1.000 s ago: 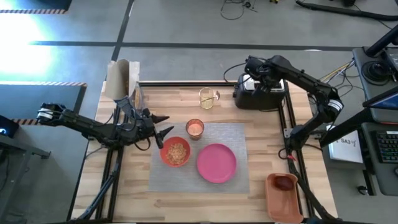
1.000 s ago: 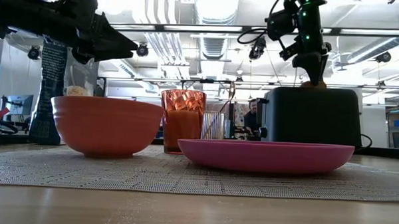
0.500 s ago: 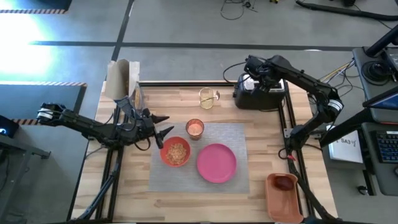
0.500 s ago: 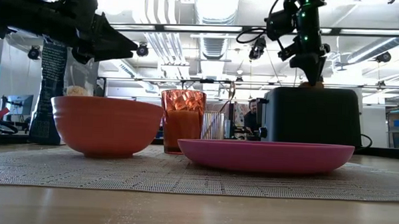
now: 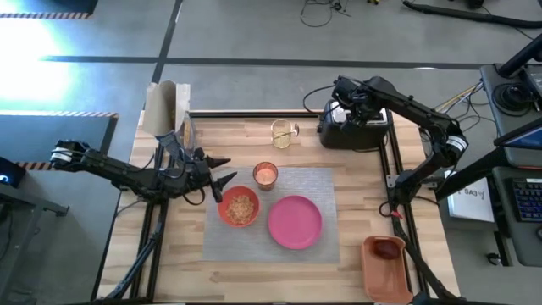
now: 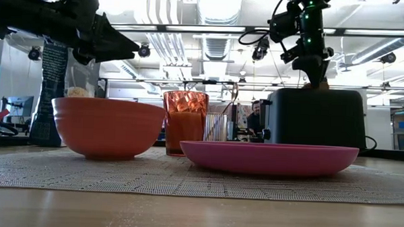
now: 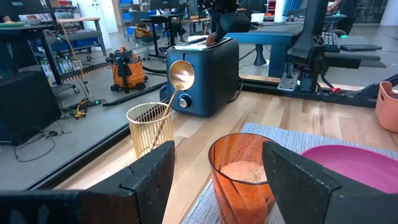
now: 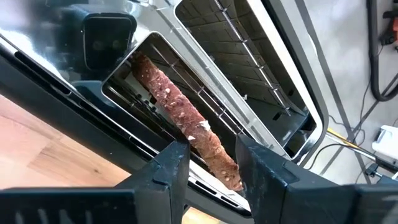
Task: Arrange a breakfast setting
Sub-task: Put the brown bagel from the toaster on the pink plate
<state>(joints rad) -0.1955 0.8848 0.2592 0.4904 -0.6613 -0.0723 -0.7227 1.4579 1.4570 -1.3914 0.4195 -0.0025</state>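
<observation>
Placemat (image 5: 273, 222) is lying on the table (image 5: 254, 275) centre. Bowl (image 5: 240, 207) is sitting on the placemat's left part, plate (image 5: 295, 222) just right of it, glass (image 5: 265, 174) behind them at the mat's back edge. Spoon (image 7: 180, 76) is standing in a wire holder (image 5: 282, 134) behind the mat, toaster (image 5: 354, 125) right of the holder. Toast slice (image 8: 185, 121) is sitting in a toaster slot. Bin (image 5: 386, 267) is sitting at the front right corner, fruit (image 5: 388, 249) in it.
</observation>
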